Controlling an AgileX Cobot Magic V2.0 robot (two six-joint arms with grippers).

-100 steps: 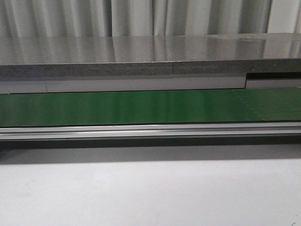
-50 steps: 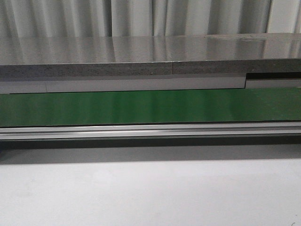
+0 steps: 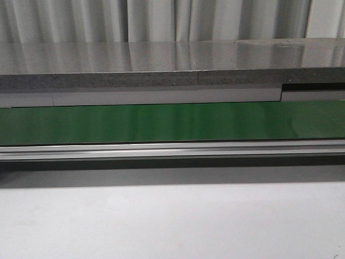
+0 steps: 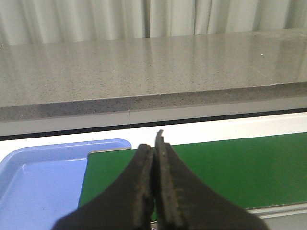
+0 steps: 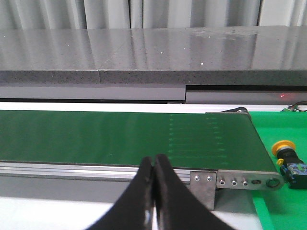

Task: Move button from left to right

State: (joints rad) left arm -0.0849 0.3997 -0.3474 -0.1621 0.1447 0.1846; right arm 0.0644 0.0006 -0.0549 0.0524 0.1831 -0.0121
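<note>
The button [image 5: 289,161], with its yellow round head and black body, lies on its side on a bright green surface [image 5: 288,206] past the conveyor's end in the right wrist view. My right gripper [image 5: 154,161] is shut with nothing in it, in front of the belt's metal rail and well to the side of the button. My left gripper [image 4: 154,143] is also shut and empty, over the green belt [image 4: 216,167] near a blue tray [image 4: 43,177]. Neither gripper nor the button shows in the front view.
A green conveyor belt [image 3: 172,123] with an aluminium rail [image 3: 172,150] runs across the front view. Behind it is a grey stone-like counter [image 3: 161,65] and pale curtains. A metal end bracket [image 5: 230,179] closes the belt's end. White tabletop [image 3: 172,221] lies in front.
</note>
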